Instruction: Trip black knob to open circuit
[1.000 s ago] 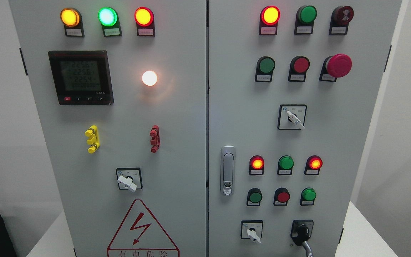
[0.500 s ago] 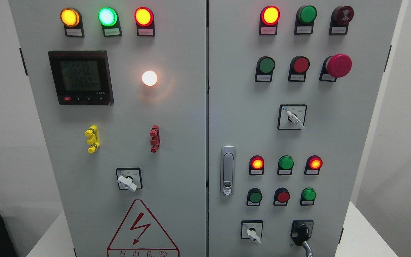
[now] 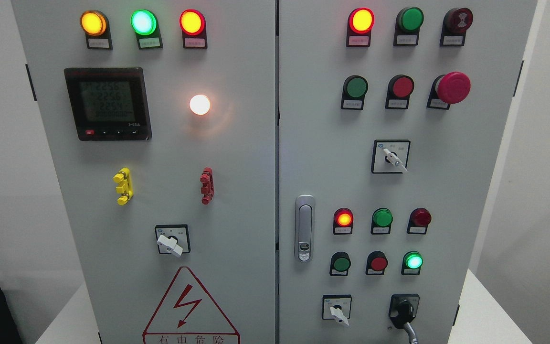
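Black knob: low on the right door of the grey cabinet, handle pointing down-right. White switch just beside it. No hand in view; finger state cannot be told.

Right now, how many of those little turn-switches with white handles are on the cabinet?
3. One white-handled switch sits low on the left door, above the warning triangle. One is mid-height on the right door. One is at the bottom of the right door, left of the black knob. More below the picture's edge would be hidden.
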Robot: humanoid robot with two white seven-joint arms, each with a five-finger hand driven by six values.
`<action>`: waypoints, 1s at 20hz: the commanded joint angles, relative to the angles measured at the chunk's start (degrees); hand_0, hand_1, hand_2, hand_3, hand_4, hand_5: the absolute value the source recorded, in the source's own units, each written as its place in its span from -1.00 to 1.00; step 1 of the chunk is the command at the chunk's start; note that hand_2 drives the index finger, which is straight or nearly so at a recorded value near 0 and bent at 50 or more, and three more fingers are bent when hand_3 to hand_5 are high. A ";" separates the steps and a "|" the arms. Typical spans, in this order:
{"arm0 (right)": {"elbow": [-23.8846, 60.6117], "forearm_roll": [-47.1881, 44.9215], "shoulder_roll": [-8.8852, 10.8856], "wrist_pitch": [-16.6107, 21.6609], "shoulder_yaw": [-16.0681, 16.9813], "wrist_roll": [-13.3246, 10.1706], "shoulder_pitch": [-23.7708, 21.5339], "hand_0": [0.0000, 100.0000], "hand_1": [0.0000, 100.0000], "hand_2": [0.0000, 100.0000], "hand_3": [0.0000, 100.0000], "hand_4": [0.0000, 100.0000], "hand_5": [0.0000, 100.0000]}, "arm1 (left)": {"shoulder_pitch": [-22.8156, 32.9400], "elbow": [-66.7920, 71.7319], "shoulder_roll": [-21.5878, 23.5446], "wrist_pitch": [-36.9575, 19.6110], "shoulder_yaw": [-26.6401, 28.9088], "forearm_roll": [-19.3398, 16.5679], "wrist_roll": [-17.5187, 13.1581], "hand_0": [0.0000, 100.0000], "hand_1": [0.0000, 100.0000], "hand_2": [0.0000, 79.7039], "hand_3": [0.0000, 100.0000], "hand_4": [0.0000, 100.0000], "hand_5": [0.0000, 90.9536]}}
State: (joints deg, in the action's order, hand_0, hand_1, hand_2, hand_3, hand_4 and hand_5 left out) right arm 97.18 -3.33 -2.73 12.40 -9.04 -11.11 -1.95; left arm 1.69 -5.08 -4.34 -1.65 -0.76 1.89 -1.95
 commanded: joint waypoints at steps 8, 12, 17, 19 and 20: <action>2.93 0.34 -0.34 1.58 -2.47 1.88 1.51 0.59 0.87 -0.94 1.00 1.00 0.87 | -0.02 0.07 -0.05 0.06 0.05 0.13 0.01 -0.76 -0.22 -1.00 -1.00 -1.00 -1.00; 2.93 0.26 -0.26 1.40 -2.12 1.88 1.43 0.59 0.87 -0.94 1.00 1.00 0.87 | -0.02 0.07 -0.05 0.06 0.05 0.13 0.01 -0.76 -0.22 -1.00 -1.00 -1.00 -1.00; 2.93 0.17 -0.17 1.31 -2.03 1.79 1.25 0.60 0.87 -0.94 1.00 1.00 0.87 | -0.02 0.07 -0.05 0.06 0.05 0.13 0.01 -0.76 -0.22 -1.00 -1.00 -1.00 -1.00; 2.84 0.17 -0.08 1.31 -1.95 1.79 1.25 0.60 0.87 -0.94 1.00 1.00 0.87 | -0.02 0.07 -0.05 -0.02 0.05 0.13 0.01 -0.76 -0.22 -1.00 -1.00 -1.00 -1.00; 2.84 0.17 0.01 1.23 -1.95 1.79 1.16 0.60 0.87 -0.94 1.00 1.00 0.87 | -0.02 0.07 -0.05 0.06 0.05 0.13 0.01 -0.76 -0.22 -1.00 -1.00 -1.00 -1.00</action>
State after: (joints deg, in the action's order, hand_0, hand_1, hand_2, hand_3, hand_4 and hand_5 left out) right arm 97.18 -3.50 -2.69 12.40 -9.05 -11.15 -1.95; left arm 1.69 -5.08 -4.34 -1.65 -0.76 1.89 -1.95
